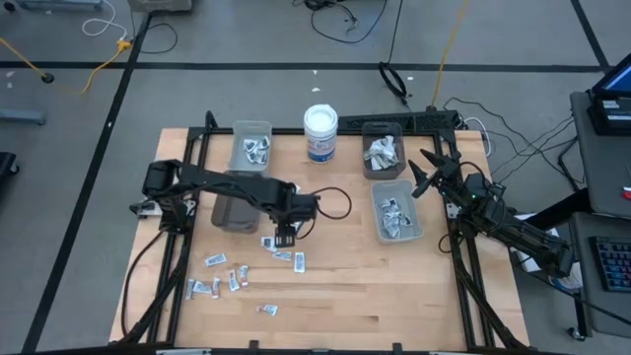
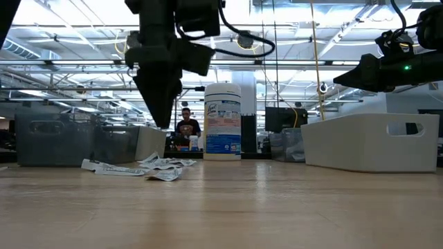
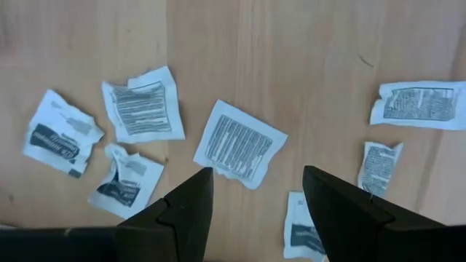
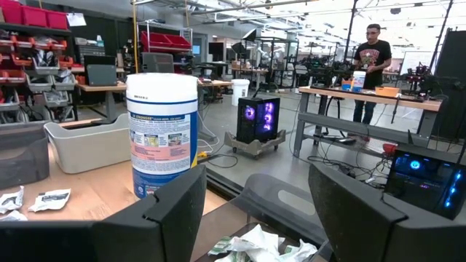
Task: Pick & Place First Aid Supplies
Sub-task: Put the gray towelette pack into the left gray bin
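The left gripper [image 3: 255,193] hung with its fingers apart and empty just above a white square packet [image 3: 239,143] on the table [image 1: 394,286], and, with other packets lying close beside, it risked pinching two together.

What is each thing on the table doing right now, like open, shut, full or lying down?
left gripper: open, empty, above the loose packets.
right gripper: open, empty, raised by the right-hand bins.
loose packets: lying flat, scattered on the table.
white tub: upright, lid on.
dark bin: contents cannot be seen.
three other bins: each holds packets.
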